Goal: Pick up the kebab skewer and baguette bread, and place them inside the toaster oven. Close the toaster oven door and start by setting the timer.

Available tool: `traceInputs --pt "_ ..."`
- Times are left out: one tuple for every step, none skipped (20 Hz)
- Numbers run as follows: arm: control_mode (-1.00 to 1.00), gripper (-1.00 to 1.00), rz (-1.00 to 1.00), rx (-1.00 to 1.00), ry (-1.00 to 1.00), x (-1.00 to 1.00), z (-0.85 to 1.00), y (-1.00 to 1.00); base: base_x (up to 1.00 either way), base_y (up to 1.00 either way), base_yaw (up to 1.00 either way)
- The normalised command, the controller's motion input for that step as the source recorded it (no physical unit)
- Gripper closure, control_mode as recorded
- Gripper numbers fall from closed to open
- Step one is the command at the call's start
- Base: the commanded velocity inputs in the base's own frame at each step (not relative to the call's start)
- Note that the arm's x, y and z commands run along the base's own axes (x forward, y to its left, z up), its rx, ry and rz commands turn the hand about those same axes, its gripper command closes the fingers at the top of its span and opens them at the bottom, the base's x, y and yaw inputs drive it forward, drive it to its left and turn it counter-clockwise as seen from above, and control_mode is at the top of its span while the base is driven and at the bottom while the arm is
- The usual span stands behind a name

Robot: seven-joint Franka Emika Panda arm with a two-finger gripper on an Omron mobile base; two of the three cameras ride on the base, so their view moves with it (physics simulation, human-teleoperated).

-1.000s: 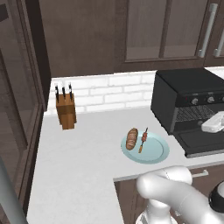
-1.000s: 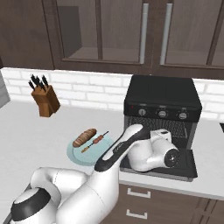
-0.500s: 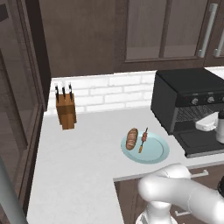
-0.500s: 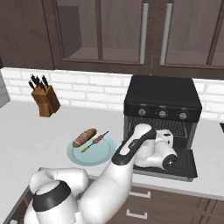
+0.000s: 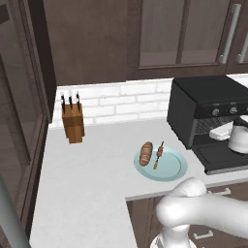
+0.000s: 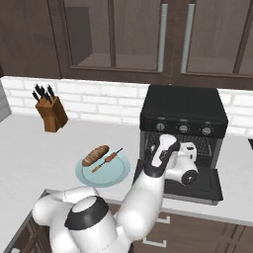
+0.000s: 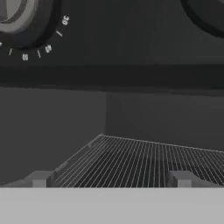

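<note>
Matte black, the toaster oven [image 6: 183, 114] sits at centre right of the right base view, against the white brick wall, with its door [image 6: 195, 185] dropped flat toward the counter edge. The gripper [image 7: 109, 179] is at the mouth of the oven, its two grey fingertips [image 7: 39, 179] spread as wide as they go and holding nothing; in the hand view they stand low in the frame over the wire rack [image 7: 144, 162], with a marked knob dial [image 7: 22, 19] at upper left. Left of the oven, a pale blue plate [image 6: 103, 170] rests on the grey counter [image 6: 29, 148]. On it lie the baguette bread [image 6: 95, 155] and, just beside it, the kebab skewer [image 6: 107, 160]. A wooden knife block [image 6: 51, 111] stands at the far left by the wall.
</note>
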Motion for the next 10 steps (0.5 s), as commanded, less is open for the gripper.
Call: traceInputs --pt "-1.0 -1.0 -0.03 0.0 -0.03 0.47 -0.33 -0.16 0.0 0.0 0.0" --pt "-1.0 -1.0 -0.02 0.0 -0.02 0.57 -0.34 -0.16 0.0 0.0 0.0" --pt "-1.0 -1.0 -0.01 0.0 -0.03 0.59 -0.33 -0.16 0.0 0.0 0.0" --pt "-1.0 -1.0 -0.01 0.0 -0.01 0.59 -0.29 -0.24 0.0 0.0 0.0" --pt "-1.0 -1.0 -0.01 0.0 0.0 0.53 -0.31 -0.29 0.0 0.0 0.0" --pt "-1.0 -1.0 0.0 0.0 0.0 0.5 -0.32 -0.31 0.0 0.0 0.0" --pt "-1.0 -1.0 0.0 0.0 0.0 0.49 -0.33 -0.31 0.0 0.0 0.0" --pt "-1.0 -1.0 0.0 0.0 0.0 0.57 -0.31 -0.21 0.0 0.0 0.0" --pt "-1.0 -1.0 0.0 0.0 0.0 0.56 -0.31 -0.15 0.0 0.0 0.0" --pt "-1.0 -1.0 0.0 0.0 0.0 0.54 -0.4 -0.13 0.0 0.0 0.0"
